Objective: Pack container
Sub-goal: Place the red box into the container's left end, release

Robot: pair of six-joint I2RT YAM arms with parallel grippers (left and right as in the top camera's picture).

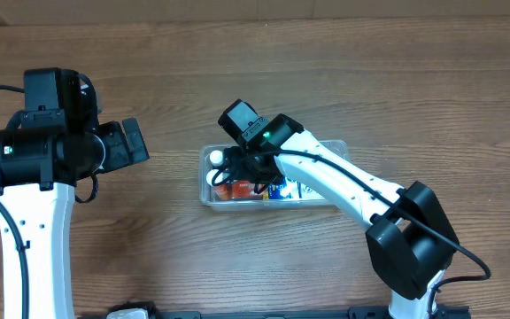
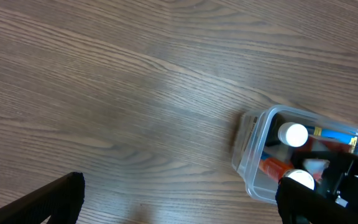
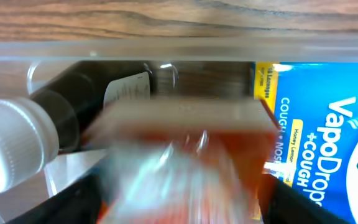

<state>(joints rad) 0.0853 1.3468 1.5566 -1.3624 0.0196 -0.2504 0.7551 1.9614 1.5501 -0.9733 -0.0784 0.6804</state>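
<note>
The clear plastic container point(image 1: 339, 147) lies at the table's middle; it also shows in the left wrist view point(image 2: 247, 155) and the right wrist view point(image 3: 166, 50). It holds a dark white-capped bottle point(image 3: 11, 146), a blue VapoDrops pack point(image 3: 334, 137) and orange items point(image 1: 228, 189). My right gripper point(image 1: 248, 170) reaches down into its left half. In the right wrist view its fingers point(image 3: 182, 199) stand wide apart, with a blurred orange box point(image 3: 179, 137) between them. My left gripper point(image 1: 135, 142) is open and empty, left of the container and above bare table point(image 2: 179, 199).
The wooden table point(image 1: 370, 71) surrounds the container on all sides. The right arm's white link point(image 1: 343, 182) crosses over the container's right half. In the left wrist view, two white caps point(image 2: 293, 134) show inside the container's near end.
</note>
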